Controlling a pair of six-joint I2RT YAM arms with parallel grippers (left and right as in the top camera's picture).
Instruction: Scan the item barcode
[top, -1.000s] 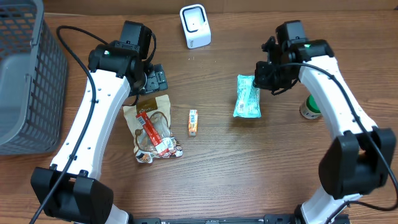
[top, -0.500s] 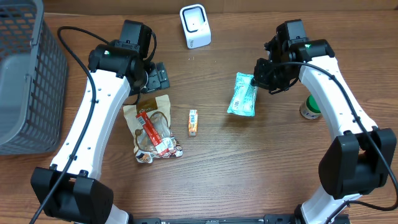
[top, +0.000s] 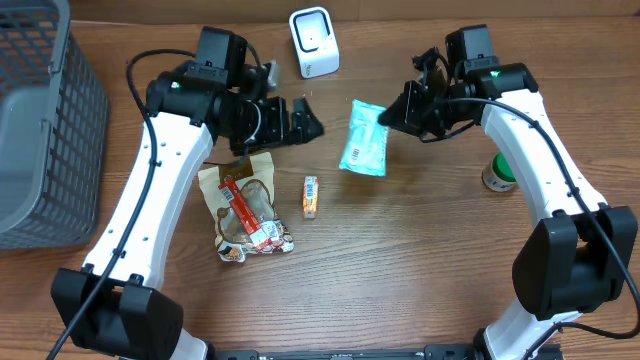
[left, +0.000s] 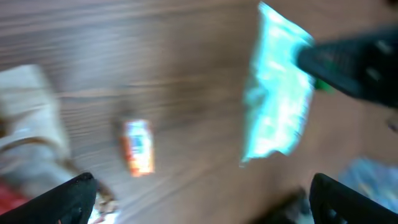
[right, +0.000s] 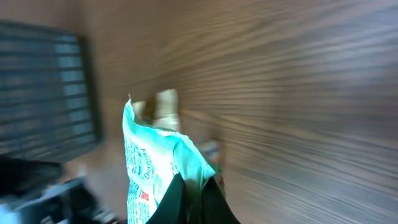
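The item is a teal packet (top: 363, 140) with small print on it, held off the table at its right edge by my right gripper (top: 392, 115), which is shut on it. In the right wrist view the teal packet (right: 152, 168) sticks up from my shut right gripper (right: 193, 200). The white scanner (top: 313, 42) stands at the back centre, behind the packet. My left gripper (top: 306, 119) is open and empty, just left of the packet. The left wrist view is blurred and shows the teal packet (left: 277, 93) ahead of my left gripper (left: 205, 202).
A small orange packet (top: 310, 196) and a brown snack bag (top: 245, 205) lie on the table below the left arm. A grey basket (top: 40, 120) stands at the far left. By the right arm stands a green-capped bottle (top: 498, 173).
My right gripper has carried the teal packet up and to the left, toward the scanner. My left arm has swung right, toward the packet, with its jaws still wide.
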